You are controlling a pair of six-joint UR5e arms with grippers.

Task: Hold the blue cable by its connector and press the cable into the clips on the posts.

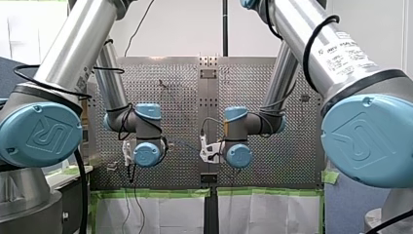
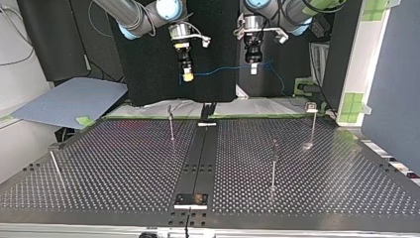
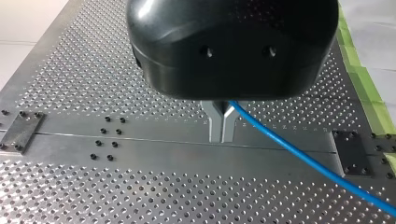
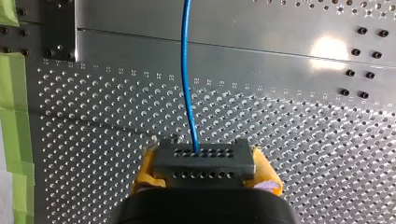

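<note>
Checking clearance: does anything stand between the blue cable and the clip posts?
Nothing visible does. The blue cable spans my right end effector and my left end effector in open air, higher than the posts.

thin posts point(image 2: 273, 166) stand well apart on table point(image 2: 124, 163); wide open lanes between them.

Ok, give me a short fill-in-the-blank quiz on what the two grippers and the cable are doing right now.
1. My right gripper clamps the black connector between ____ pads.
2. The cable pinched by my left gripper is ____ in colour.
3. Strung in the air between the grippers, the cable touches ____ of the posts.
Missing words: yellow; blue; none.
</note>
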